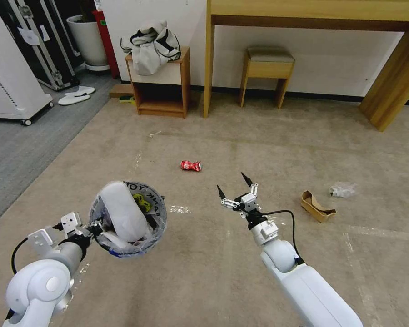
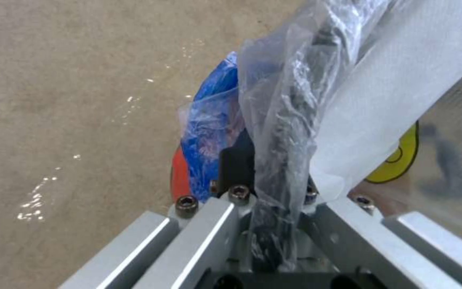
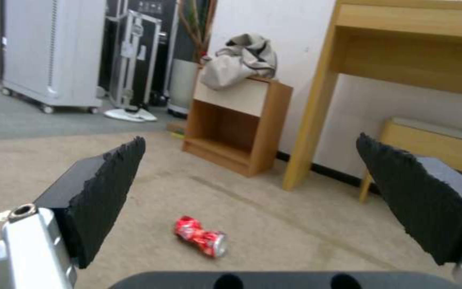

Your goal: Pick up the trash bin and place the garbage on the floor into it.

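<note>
Currently left hand grips the rim of the trash bin, clamped on rim and bag liner, bin lifted off the floor and tilted so its mouth faces the camera in head view. Inside bin: white flat slipper standing up, plus something yellow against the lettered clear bag. Left wrist view: clear liner bunched between the hand's metal fingers, blue band and red body just beyond, carpet below.

Right hand hovers above the carpet, fingers spread wide, holding nothing, pointed toward the red soda can. Can lies crushed on its side on the carpet, ahead of the right hand, apart from it; right wrist view shows can between the two black pads, farther off.

Brown cardboard scrap on carpet to the right of the right hand, clear plastic wad just beyond it. Tape lines shine on the carpet.
</note>
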Controlling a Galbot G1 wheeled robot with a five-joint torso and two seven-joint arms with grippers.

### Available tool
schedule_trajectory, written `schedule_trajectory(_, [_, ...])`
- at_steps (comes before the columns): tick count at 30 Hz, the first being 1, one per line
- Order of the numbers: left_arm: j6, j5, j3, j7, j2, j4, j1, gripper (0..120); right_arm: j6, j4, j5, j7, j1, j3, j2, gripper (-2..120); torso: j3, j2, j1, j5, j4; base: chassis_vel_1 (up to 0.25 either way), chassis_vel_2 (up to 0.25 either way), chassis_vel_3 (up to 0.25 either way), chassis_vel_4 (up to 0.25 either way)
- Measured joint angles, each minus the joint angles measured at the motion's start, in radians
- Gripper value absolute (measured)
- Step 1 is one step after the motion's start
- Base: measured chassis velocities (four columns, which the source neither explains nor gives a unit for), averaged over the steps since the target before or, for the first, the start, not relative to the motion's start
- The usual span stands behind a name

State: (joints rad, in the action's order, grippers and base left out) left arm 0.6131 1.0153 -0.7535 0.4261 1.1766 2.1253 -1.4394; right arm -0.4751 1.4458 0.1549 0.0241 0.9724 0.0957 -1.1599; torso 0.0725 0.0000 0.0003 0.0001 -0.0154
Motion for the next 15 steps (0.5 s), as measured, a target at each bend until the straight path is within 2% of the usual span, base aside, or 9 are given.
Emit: schedule_trajectory(15, [-0.012, -0.019, 0.027, -0.006, 0.007, -0.005, 0.005, 0, 0.010, 0.014, -0.002, 0.000, 0.032, 0.067, 0.007, 100, 0.000, 0.000, 0.000, -0.0001, 0.0001, 0.000, 0.000, 0.000, 0.000])
